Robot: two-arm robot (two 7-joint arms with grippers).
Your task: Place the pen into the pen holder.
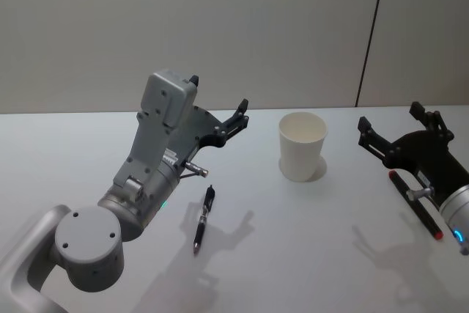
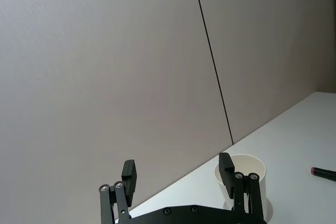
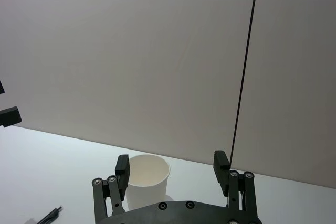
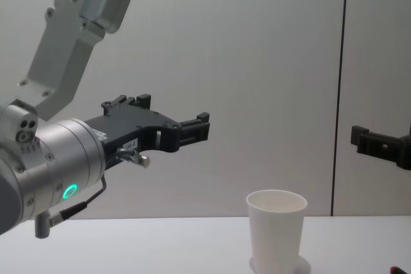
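Both sets of jaws open, empty. Left gripper (image 1: pixel 218 91) raised, left of the white tapered paper cup (image 1: pixel 302 148). Right gripper (image 1: pixel 389 115) near the thin black red-capped stick pen (image 1: pixel 415 204), which lies flat on the pale surface (image 1: pixel 293 262) right of the cup. Risks: grabbing the other black pen (image 1: pixel 203 219); the pen rolling away; the light cup tipping.

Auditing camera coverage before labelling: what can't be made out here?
Red-capped pen: chest view, bottom edge cuts off all but a red end; left wrist view, right edge cuts it.
Black pen: right wrist view, bottom edge cuts it.
Pen holder inside: chest view, its own wall hides it.
Right gripper: chest view, right edge cuts it.
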